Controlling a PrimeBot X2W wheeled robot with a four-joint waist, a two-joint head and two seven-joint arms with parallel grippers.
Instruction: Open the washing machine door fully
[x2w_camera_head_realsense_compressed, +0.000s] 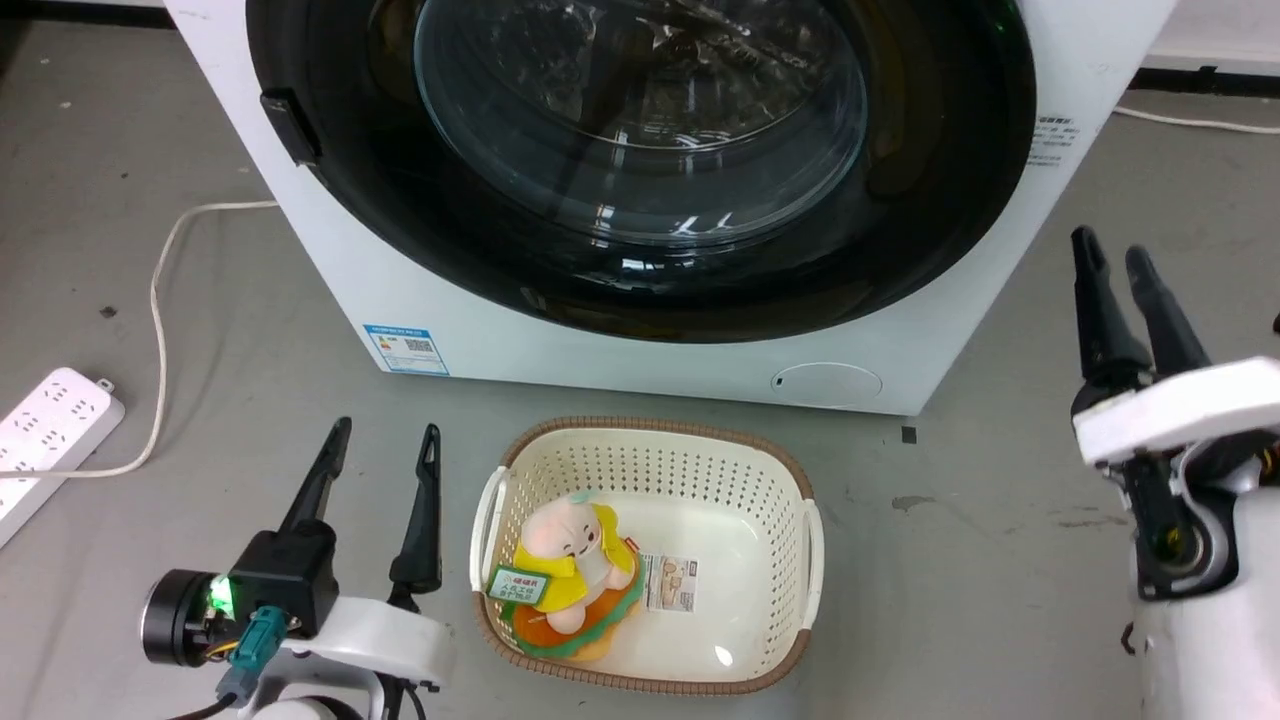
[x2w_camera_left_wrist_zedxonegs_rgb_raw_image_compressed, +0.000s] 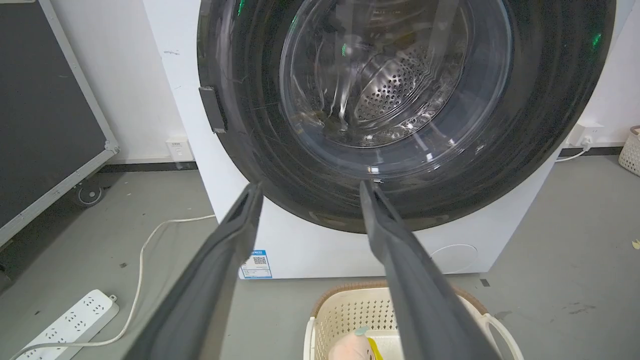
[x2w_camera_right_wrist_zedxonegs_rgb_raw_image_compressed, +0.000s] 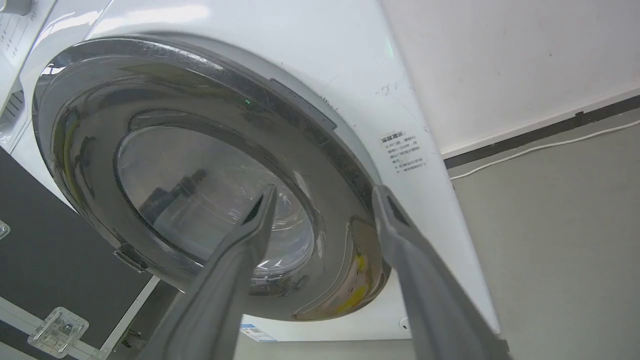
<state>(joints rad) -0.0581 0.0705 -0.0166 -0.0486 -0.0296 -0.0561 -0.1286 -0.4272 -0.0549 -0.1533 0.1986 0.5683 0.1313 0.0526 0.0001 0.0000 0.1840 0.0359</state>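
Looks like a test lab: washing machine on bare grey floor, power strip lower left, wheeled flight case upper left.

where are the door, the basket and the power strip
door (x2w_camera_head_realsense_compressed: 640, 130), head view, on its glass bowl
basket (x2w_camera_head_realsense_compressed: 650, 462), head view, on its far wall
power strip (x2w_camera_head_realsense_compressed: 55, 428), head view, on its top face

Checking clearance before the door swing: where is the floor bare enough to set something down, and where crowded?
Bare floor lies between the laundry basket and the right gripper, and along the washing machine's right side. Crowded: the basket sits before the washing machine door; to the left, a white cable and power strip lie beyond the left gripper.
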